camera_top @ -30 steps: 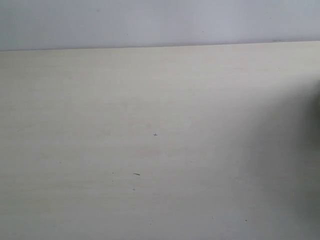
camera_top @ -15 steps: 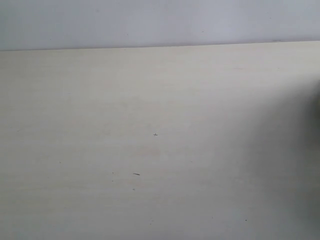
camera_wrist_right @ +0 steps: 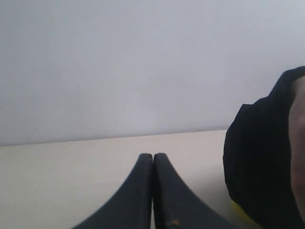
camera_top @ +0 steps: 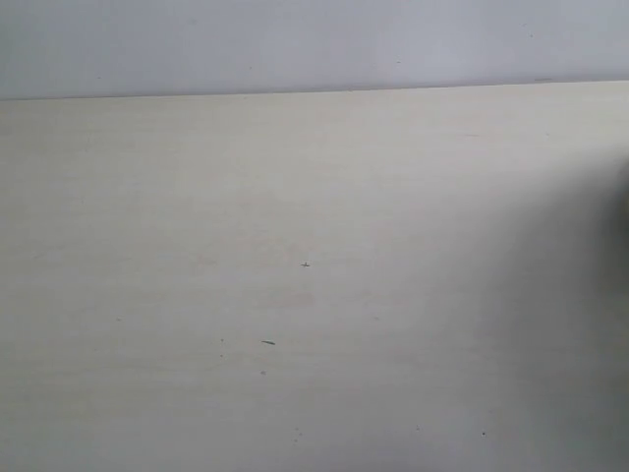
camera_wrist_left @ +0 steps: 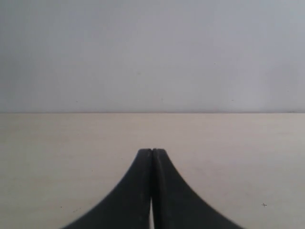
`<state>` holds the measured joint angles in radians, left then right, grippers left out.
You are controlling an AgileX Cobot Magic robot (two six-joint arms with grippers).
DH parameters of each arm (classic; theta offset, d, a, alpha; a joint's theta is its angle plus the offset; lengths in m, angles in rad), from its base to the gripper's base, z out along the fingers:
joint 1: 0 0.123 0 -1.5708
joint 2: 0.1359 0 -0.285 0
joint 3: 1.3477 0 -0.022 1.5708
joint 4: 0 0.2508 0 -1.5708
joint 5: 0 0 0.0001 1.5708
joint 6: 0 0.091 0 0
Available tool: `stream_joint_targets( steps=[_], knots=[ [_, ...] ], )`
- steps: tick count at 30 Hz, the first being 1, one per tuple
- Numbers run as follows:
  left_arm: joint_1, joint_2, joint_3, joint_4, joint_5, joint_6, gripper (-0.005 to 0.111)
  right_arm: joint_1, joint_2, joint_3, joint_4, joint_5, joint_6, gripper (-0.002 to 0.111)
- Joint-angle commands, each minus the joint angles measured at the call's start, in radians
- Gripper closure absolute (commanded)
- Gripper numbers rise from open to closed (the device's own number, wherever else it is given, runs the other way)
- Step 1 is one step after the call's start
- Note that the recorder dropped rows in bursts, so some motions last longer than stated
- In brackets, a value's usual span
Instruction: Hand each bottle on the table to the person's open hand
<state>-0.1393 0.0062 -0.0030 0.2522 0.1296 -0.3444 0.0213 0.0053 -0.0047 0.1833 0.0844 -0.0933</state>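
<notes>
Cream table (camera_top: 295,197): faint grain, few dark specks (camera_top: 267,342)
Left hand (camera_wrist_left: 152,151): fingers pressed together, well above table
Right hand (camera_wrist_right: 153,156): pressed together, black sleeve (camera_wrist_right: 257,171) just beside

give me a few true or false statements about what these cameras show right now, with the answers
1. The left hand is shut with nothing between its fingers. True.
2. The right hand is gripping a bottle. False: it is shut on nothing.
3. In the exterior view four bottles stand on the table. False: no bottle shows on it there.
4. A black sleeve shows in the right wrist view. True.
</notes>
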Motion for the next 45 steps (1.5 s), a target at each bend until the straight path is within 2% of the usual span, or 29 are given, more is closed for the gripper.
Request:
stream_joint_targets(
  steps=[1, 5, 45],
  knots=[
    [0.002, -0.006, 0.003, 0.003, -0.005, 0.004, 0.107, 0.008, -0.005, 0.005, -0.051, -0.013, -0.031, 0.107],
    [0.002, -0.006, 0.003, 0.003, -0.003, 0.004, 0.107, 0.020, -0.005, 0.005, -0.053, -0.077, -0.036, 0.107],
    [0.002, -0.006, 0.003, 0.003, -0.003, 0.004, 0.107, 0.020, -0.005, 0.005, -0.053, -0.075, -0.036, 0.107]
  ],
)
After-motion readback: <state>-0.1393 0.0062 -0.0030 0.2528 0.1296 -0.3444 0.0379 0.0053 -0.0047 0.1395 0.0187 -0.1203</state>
